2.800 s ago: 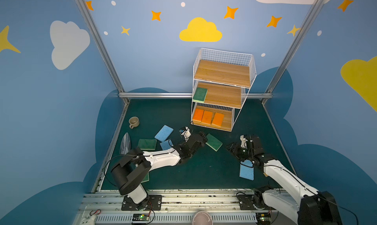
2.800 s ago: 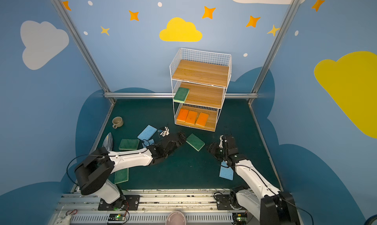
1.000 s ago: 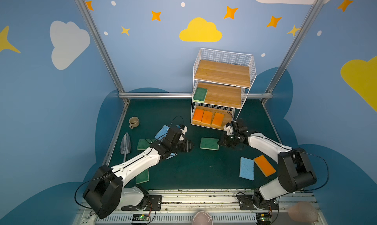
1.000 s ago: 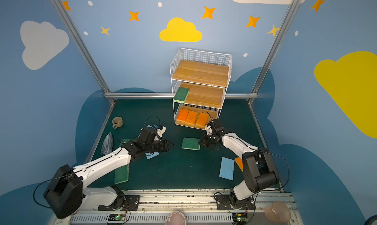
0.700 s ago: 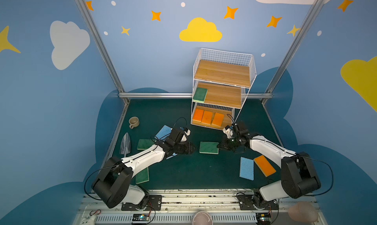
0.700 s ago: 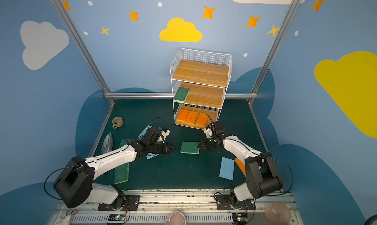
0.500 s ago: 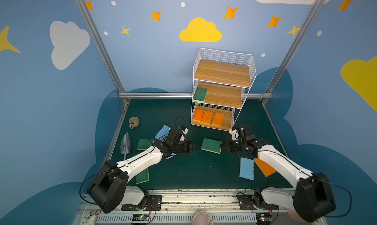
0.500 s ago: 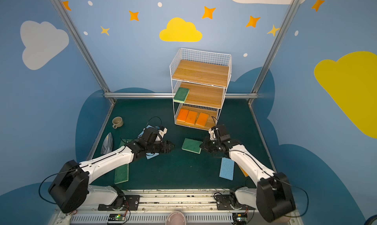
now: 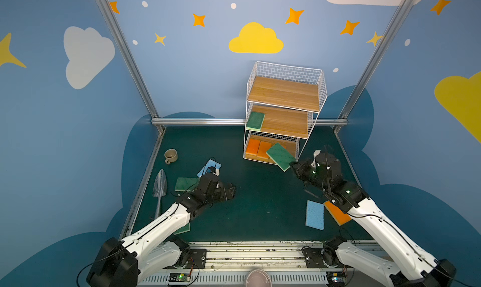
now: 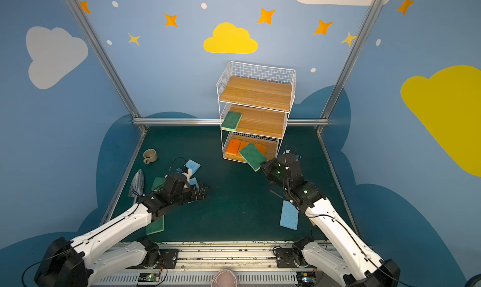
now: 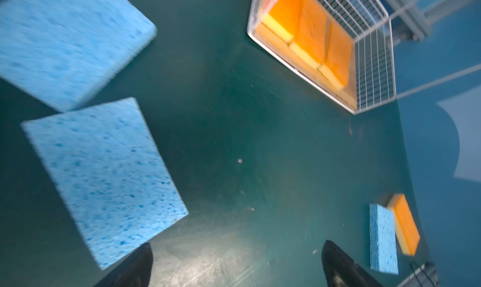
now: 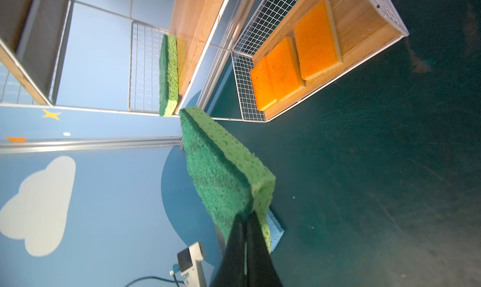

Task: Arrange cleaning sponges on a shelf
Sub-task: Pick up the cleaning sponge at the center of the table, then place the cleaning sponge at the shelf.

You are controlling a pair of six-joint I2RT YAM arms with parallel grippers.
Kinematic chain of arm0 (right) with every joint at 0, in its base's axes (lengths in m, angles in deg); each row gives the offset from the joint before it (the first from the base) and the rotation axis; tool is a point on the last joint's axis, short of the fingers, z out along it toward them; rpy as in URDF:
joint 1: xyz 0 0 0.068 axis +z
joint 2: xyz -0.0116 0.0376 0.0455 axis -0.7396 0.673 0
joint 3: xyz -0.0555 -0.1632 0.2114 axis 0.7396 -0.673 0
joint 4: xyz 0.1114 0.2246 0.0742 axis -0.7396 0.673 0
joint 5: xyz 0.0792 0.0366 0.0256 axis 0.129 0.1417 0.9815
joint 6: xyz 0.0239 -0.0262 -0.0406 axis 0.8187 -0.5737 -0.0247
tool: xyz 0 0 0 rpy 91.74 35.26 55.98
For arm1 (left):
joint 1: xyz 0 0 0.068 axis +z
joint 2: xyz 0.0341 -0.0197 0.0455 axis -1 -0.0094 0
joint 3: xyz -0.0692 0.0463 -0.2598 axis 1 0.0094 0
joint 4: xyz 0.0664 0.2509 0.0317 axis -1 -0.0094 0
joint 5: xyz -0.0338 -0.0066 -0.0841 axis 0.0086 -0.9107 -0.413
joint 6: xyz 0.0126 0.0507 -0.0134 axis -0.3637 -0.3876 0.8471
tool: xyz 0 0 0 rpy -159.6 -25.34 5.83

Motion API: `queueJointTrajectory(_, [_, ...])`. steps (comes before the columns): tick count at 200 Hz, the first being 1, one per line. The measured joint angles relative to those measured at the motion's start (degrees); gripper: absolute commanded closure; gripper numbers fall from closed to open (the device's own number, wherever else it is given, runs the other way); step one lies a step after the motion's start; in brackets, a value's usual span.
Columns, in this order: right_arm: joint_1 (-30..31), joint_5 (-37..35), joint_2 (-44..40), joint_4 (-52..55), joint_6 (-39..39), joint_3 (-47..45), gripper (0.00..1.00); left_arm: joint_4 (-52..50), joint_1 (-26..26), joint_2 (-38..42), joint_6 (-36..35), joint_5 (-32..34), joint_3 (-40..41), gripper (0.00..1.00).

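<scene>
**Right jaws clamp a green sponge at the shelf; left jaws wide open**

Your right jaws are pinched shut on one end of a green sponge [image 9: 279, 155]. It is held clear of the bench [image 9: 260, 202] and tilted, with its free end in front of the shelf [image 9: 322, 90] at the bottom board. Three orange sponges [image 12: 286, 64] lie in a row on that board. Another green sponge [image 9: 255, 120] sits at the middle board's edge. Your left jaws are spread wide over bare bench and grip nothing. A blue sponge [image 11: 104, 173] lies just beside one fingertip [image 11: 138, 267]. A second blue sponge [image 9: 315, 214] and a loose orange sponge [image 9: 335, 216] lie side by side near your right arm.
</scene>
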Motion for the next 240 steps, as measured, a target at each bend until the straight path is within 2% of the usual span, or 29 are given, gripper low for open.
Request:
queueJointTrajectory(55, [3.45,-13.99,9.94,-0.90,10.32,9.31,1.00,-5.66,1.36,1.60,7.67,4.26,-0.24,0.00])
queueJointTrajectory(106, [3.80,-21.42,17.75,0.42,16.39,20.11,1.00,-12.04,1.81,0.26,11.04,8.48,-4.07,0.00])
queueJointTrajectory(189, [3.78,-24.39,34.42,8.15,23.76,38.53,1.00,-15.80,2.16,4.11,13.53,14.01,-4.39,0.00])
queueJointTrajectory(240, [3.78,-24.76,39.08,12.26,27.50,42.56,1.00,-15.93,2.25,4.20,14.12,14.36,-3.50,0.00])
